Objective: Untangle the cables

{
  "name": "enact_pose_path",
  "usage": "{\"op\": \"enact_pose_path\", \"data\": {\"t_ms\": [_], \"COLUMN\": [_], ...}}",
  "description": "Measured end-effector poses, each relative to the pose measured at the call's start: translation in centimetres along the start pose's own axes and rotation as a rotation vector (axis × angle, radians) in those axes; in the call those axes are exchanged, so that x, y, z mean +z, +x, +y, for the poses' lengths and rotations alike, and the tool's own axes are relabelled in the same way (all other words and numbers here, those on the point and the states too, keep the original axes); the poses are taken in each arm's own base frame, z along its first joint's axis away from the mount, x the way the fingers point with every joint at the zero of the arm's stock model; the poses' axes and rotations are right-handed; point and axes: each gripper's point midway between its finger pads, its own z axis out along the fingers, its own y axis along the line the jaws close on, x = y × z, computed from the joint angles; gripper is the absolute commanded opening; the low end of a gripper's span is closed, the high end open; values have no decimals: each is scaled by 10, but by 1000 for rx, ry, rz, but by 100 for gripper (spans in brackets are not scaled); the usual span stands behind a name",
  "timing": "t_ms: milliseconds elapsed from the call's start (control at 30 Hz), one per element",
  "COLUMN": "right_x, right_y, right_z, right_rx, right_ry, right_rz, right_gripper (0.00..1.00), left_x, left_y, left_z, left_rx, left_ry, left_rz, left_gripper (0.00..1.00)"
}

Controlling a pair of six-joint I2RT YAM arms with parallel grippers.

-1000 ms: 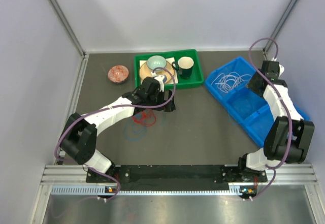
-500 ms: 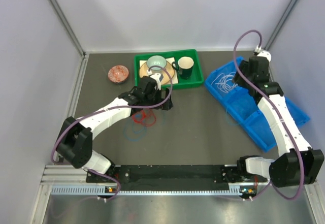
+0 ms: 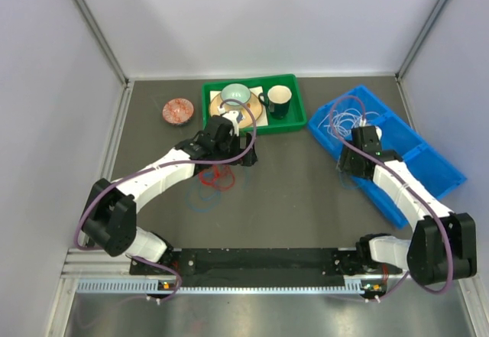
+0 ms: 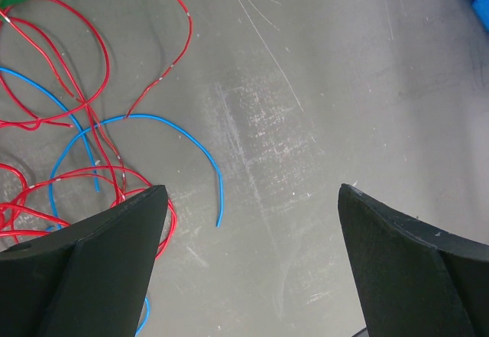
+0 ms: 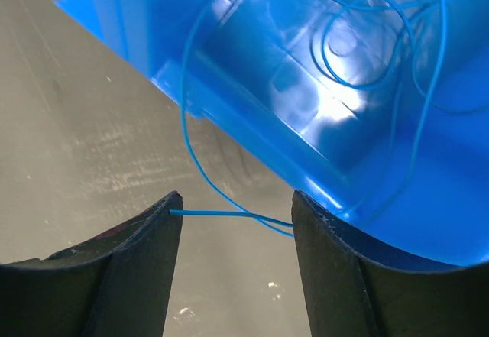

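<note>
**Light blue is binned, red and blue are left to part**

The table [image 3: 306,199] carries the blue bin [image 3: 432,165] on my right and the green tray [image 3: 284,128] at the back; I leave the tray alone.

My left gripper [image 4: 248,199] hangs low over the table just in front of the tray. Its fingers are spread wide and hold nothing. My right gripper [image 5: 237,199] sits low at the bin's near-left wall, also parted and not clamped on anything.

A light blue cable [image 3: 342,121] lies coiled in the bin's far compartment. The red cable [image 3: 220,176] and the blue cable [image 4: 187,134] lie looped across each other on the table, to the left of my left fingers.

One thin strand [image 5: 229,213] trails over the bin wall onto the table, and its end lies between my right fingers. It reads blue through that camera, so I take it for the light blue cable's tail.

I judge the sorting about a third done. Next I would close the right fingers on that tail and lift it into the bin. Then I would shift the left gripper onto the blue cable's free end and draw it slowly clear of the red.
</note>
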Motion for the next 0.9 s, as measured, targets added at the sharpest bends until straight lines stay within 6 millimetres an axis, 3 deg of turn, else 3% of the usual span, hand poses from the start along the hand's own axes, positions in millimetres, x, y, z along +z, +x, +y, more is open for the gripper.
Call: {"op": "enact_pose_path", "data": {"t_ms": [533, 633, 767, 900], "right_x": [36, 41, 44, 40], "right_y": [14, 18, 19, 13], "right_z": [26, 27, 29, 27], "right_rx": [-58, -73, -83, -69], "right_ry": [-22, -9, 3, 14], "right_rz": [58, 69, 64, 32], "right_gripper": [49, 36, 0, 0], "left_x": [0, 0, 0, 0], "left_y": [2, 2, 2, 2], "left_z": [-3, -3, -3, -3], "left_rx": [-13, -14, -15, -15], "left_ry": [15, 15, 15, 14], "left_rz": [8, 8, 8, 9], "left_gripper": [98, 98, 98, 98]}}
